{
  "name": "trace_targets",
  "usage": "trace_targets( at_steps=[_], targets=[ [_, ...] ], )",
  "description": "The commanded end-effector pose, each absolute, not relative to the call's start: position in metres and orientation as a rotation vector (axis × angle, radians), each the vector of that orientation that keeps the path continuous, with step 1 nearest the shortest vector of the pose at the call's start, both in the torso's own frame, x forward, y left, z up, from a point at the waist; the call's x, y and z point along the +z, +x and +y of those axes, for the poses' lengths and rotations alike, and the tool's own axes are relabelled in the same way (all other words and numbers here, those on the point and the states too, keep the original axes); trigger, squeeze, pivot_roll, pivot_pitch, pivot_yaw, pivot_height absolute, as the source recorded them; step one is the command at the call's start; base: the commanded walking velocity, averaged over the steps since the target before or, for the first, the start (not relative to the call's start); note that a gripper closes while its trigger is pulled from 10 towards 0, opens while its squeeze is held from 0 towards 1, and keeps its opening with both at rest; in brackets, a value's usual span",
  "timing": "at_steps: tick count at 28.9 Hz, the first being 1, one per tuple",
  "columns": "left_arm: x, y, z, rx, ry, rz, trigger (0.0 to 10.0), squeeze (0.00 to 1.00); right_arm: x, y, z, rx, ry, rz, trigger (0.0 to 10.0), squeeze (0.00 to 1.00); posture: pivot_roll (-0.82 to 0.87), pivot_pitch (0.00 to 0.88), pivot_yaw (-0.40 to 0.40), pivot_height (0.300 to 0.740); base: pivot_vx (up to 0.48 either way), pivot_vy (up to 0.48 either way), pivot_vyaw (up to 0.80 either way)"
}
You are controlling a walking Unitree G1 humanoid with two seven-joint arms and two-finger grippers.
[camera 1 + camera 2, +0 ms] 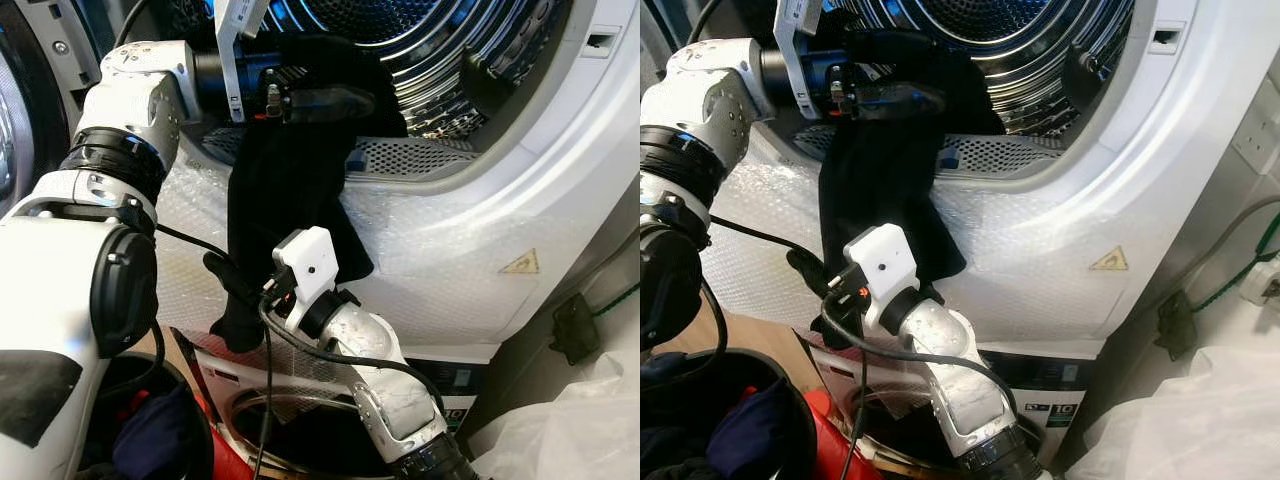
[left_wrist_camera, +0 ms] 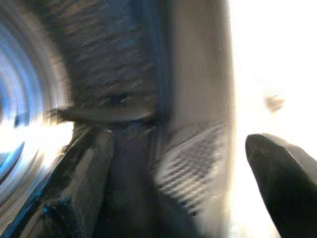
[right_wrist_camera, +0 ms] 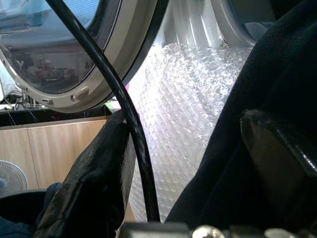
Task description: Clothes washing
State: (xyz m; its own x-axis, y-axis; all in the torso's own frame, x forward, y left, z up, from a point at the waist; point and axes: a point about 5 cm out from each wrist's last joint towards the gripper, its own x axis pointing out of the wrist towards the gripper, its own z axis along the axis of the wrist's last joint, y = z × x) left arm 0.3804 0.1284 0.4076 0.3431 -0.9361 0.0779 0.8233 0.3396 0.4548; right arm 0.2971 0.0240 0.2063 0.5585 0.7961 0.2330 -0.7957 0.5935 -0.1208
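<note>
A yellow triangular warning sign (image 1: 521, 263) is seen on the white front panel of the machine (image 1: 560, 170), right of centre in the frame, below the drum opening; its symbol cannot be made out. The figure "10" (image 1: 1063, 410) is read on a dark panel at the lower middle. No other text is legible.

Matt black cloth garment (image 1: 285, 190) drapes over bubble wrap (image 1: 440, 250) on the glossy white plastic washer front (image 1: 590, 150), beside its shiny perforated metal drum (image 1: 420, 40).
</note>
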Motion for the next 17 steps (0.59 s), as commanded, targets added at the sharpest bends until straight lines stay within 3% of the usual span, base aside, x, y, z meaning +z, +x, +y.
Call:
trace_targets(
  at_steps=[1, 2, 3, 4, 6, 7, 17],
  targets=[
    [0.415, 0.381, 0.128, -1.100, 0.415, -0.333, 10.0, 0.94, 0.217, 0.294, 0.036, 0.960, 0.013, -0.307, 10.0, 0.00, -0.05, 0.000, 0.047, 0.740, 0.000, 0.000, 0.00],
    [0.415, 0.382, 0.126, -1.076, 0.414, -0.315, 10.0, 0.94, 0.217, 0.294, 0.036, 0.958, 0.013, -0.307, 10.0, 0.00, -0.05, 0.000, 0.047, 0.740, 0.000, 0.000, 0.00],
    [0.415, 0.386, 0.122, -0.995, 0.435, -0.284, 10.0, 0.76, 0.217, 0.295, 0.035, 0.957, 0.012, -0.306, 10.0, 0.00, -0.05, 0.000, 0.047, 0.740, 0.000, 0.000, 0.00],
    [0.415, 0.386, 0.122, -0.995, 0.435, -0.284, 10.0, 0.76, 0.217, 0.295, 0.035, 0.957, 0.012, -0.306, 10.0, 0.00, -0.05, 0.000, 0.047, 0.740, 0.000, 0.000, 0.00],
    [0.413, 0.391, 0.118, -0.874, 0.444, -0.239, 10.0, 0.30, 0.215, 0.296, 0.035, 0.959, 0.009, -0.297, 10.0, 0.00, -0.04, 0.000, 0.050, 0.740, 0.000, 0.000, 0.00],
    [0.412, 0.392, 0.115, -0.843, 0.445, -0.232, 10.0, 0.00, 0.214, 0.296, 0.036, 0.961, 0.008, -0.294, 10.0, 0.00, -0.04, 0.000, 0.048, 0.740, 0.000, 0.000, 0.00],
    [0.375, 0.393, 0.090, -0.864, 0.293, -0.111, 10.0, 0.00, 0.213, 0.294, 0.042, 0.983, 0.009, -0.294, 10.0, 0.00, -0.03, 0.000, 0.058, 0.740, 0.000, 0.000, 0.00]
  ],
)
